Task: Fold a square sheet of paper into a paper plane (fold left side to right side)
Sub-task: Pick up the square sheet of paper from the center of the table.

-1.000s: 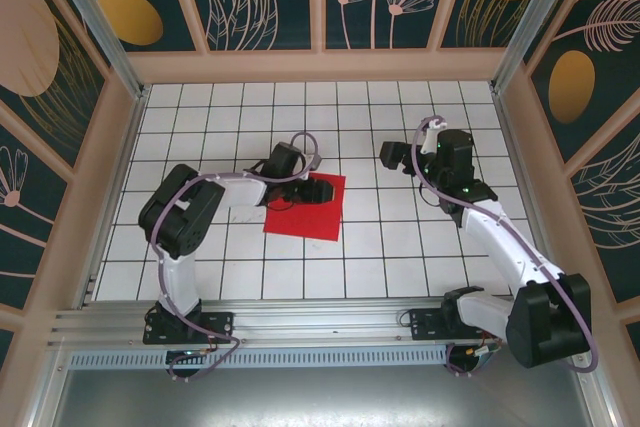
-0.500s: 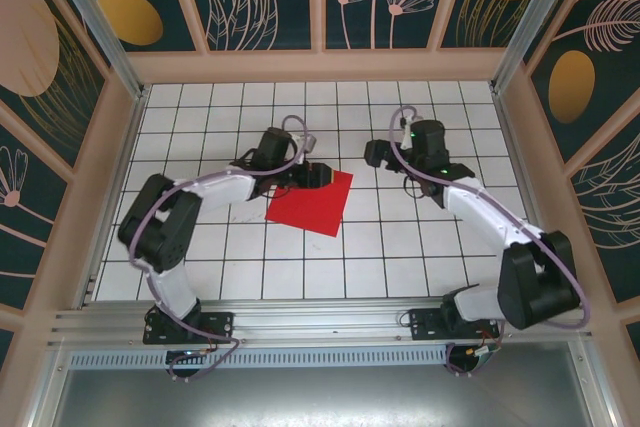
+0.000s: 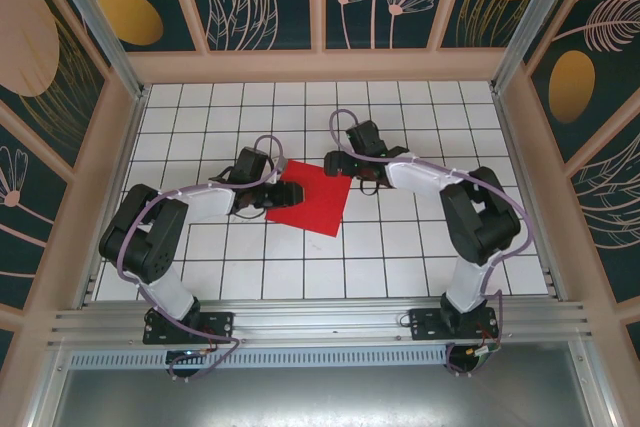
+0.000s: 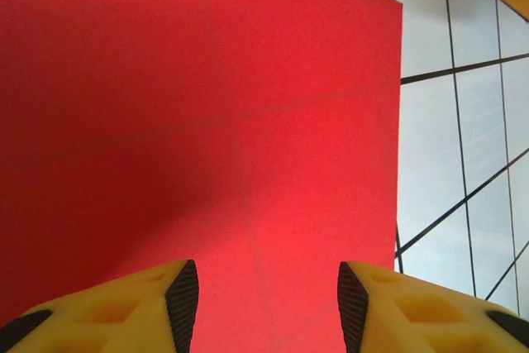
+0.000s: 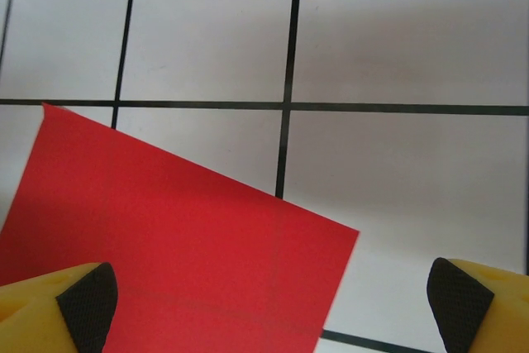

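Between the two arms, the square sheet of paper (image 3: 312,199) lies flat on the tabletop (image 3: 400,247), a bit crooked. The left end effector (image 3: 278,193), half open and empty, is over its left edge, nearest. The right end effector (image 3: 343,162), wide open, is at the far corner. The paper is bright red, with no visible crease.

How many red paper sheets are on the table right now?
1. The thin bright red square sheet of paper lies flat near the middle of the white gridded table, between the left gripper and the right gripper. Any sheet stacked beneath it would be hidden.
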`<state>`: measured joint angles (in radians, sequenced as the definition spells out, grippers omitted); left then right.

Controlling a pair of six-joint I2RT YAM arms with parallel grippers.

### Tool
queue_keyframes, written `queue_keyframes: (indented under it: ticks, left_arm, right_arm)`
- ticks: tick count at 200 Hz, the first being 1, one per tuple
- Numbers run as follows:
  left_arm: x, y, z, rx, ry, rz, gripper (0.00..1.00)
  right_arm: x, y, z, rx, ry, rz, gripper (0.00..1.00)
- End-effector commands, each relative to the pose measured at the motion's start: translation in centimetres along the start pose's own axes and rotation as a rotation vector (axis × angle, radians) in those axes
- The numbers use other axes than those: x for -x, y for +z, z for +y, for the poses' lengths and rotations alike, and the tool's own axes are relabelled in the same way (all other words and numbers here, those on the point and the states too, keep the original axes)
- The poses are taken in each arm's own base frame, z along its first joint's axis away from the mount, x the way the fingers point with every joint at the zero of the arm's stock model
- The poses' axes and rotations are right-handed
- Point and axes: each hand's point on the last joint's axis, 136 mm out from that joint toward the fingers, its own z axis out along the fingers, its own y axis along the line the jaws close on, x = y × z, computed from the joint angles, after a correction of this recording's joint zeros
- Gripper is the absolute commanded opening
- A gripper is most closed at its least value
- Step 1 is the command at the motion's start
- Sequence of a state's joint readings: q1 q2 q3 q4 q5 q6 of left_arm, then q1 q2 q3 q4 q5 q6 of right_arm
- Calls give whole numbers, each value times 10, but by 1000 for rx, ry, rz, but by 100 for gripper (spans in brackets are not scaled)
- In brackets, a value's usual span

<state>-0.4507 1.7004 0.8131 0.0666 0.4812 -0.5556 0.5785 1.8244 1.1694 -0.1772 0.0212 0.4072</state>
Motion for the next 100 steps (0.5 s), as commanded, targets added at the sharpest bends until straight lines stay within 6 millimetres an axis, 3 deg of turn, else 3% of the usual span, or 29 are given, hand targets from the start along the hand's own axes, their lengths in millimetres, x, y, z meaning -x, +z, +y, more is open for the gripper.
queue_keyframes:
  ticks: [1, 75, 100]
  left_arm:
    - [-10, 7, 13, 35, -33, 27, 51]
    - [-30, 17, 33, 77, -69, 81, 47]
    - [-32, 18, 35, 83, -70, 80, 46]
  right_arm:
    - [-2, 9, 4, -41, 8, 25, 99]
    - [-39, 37, 15, -42, -17, 149, 99]
    - [-58, 42, 29, 5, -33, 209, 99]
